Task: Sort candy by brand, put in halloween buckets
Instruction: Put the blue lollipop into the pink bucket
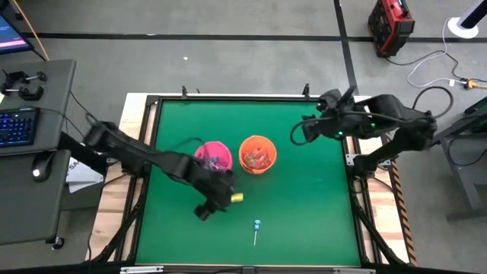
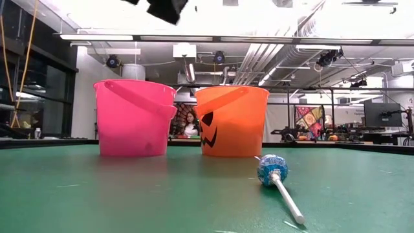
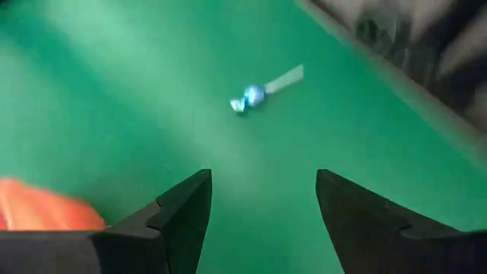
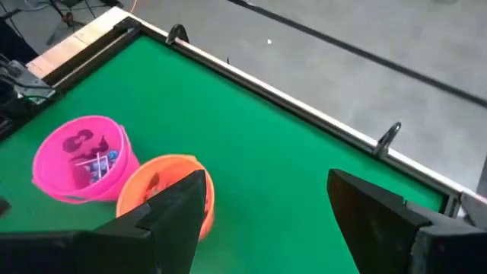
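A pink bucket [image 1: 213,155] and an orange bucket [image 1: 257,153] stand side by side on their bases at the middle of the green table. The pink one [image 4: 80,156] holds blue-headed lollipops; the orange one [image 4: 163,183] holds reddish pieces. One blue lollipop [image 1: 257,227] lies flat on the table near the front edge, its stick [image 2: 288,200] pointing to the near side. My left gripper [image 1: 227,199] hangs open just in front of the buckets, slanting down toward that lollipop [image 3: 253,94]. My right gripper [image 1: 298,134] is open, raised right of the orange bucket.
A raised dark frame [image 1: 228,97] with small clamps [image 4: 388,137] runs round the table top. Bare green surface [image 1: 304,198] lies right of the lollipop and behind the buckets. Beyond the table stand a desk with a keyboard [image 1: 17,125] on the left and cables on the floor.
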`<state>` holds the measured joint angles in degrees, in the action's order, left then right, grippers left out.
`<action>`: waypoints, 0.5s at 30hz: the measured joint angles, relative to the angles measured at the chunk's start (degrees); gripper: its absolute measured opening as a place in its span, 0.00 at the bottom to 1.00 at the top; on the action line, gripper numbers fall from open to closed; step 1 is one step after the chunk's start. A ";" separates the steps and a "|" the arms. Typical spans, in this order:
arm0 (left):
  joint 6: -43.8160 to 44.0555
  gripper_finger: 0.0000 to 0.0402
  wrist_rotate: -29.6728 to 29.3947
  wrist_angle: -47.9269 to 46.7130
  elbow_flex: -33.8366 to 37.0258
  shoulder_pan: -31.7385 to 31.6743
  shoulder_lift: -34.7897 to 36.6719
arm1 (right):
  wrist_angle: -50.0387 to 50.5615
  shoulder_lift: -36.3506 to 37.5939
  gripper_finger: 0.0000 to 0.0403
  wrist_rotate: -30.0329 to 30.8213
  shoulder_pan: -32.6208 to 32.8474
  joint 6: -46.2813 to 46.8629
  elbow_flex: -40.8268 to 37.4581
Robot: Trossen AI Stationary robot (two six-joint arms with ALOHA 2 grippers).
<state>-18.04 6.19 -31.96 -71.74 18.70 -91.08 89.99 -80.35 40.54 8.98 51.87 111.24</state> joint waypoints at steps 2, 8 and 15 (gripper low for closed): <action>-10.39 0.57 -1.51 -1.72 -3.49 0.48 -5.01 | -0.11 1.36 0.66 -0.43 0.70 1.41 -1.69; -26.40 0.57 -3.12 1.61 -12.00 0.87 -18.04 | -0.20 2.87 0.66 -4.45 2.06 4.57 -9.01; -32.97 0.57 -1.63 4.47 -19.53 1.78 -28.75 | -0.23 2.81 0.66 -10.52 2.87 7.67 -17.96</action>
<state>-51.01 4.56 -27.49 -91.27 20.48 -119.83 89.76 -77.54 30.03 11.85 59.55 93.27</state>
